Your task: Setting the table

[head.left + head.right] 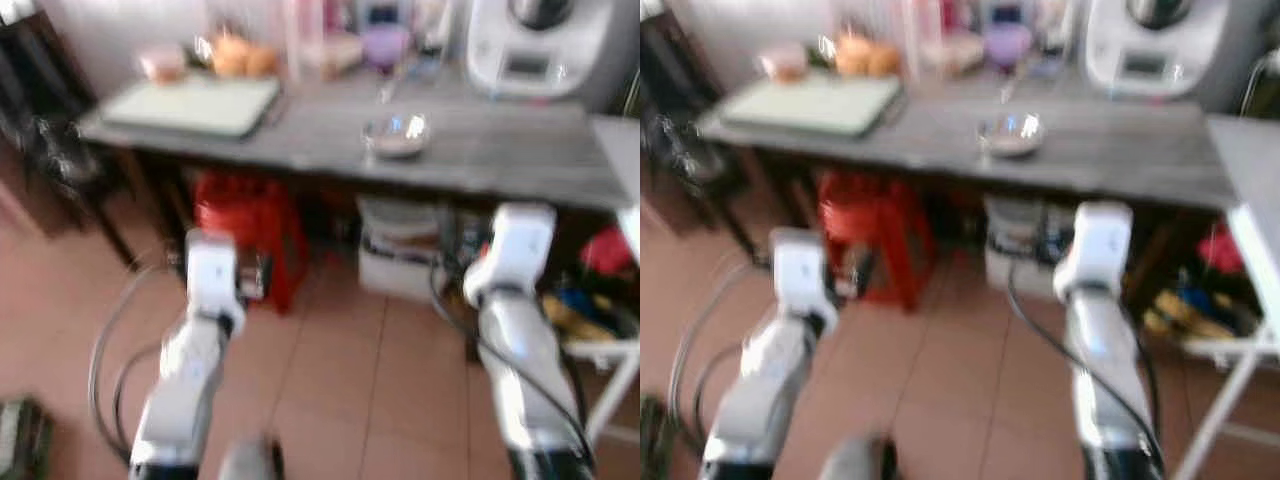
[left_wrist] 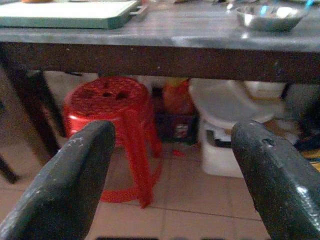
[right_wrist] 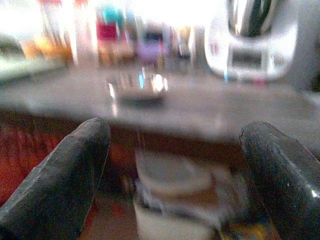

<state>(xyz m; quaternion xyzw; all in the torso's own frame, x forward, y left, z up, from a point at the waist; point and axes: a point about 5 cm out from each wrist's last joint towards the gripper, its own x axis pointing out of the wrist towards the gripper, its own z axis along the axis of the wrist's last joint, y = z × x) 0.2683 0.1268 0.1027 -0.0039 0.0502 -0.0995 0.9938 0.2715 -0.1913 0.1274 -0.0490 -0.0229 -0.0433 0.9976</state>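
A grey table (image 1: 480, 160) stands ahead of me, blurred. On it sits a shiny metal bowl (image 1: 397, 135), and at its left end lies a pale green tray (image 1: 192, 104). Both my arms reach forward at about the height of the table's edge, short of it. My left gripper (image 2: 172, 175) is open with nothing between its fingers, about level with the table top. My right gripper (image 3: 175, 175) is open too and empty, pointing toward the metal bowl (image 3: 137, 90).
A white kitchen machine (image 1: 540, 45), jars and fruit crowd the table's back edge. Under the table stand a red plastic stool (image 1: 250, 225) and a white bin (image 1: 400, 250). A dark chair (image 1: 50, 150) is at the left, a white rack (image 1: 610, 340) at the right.
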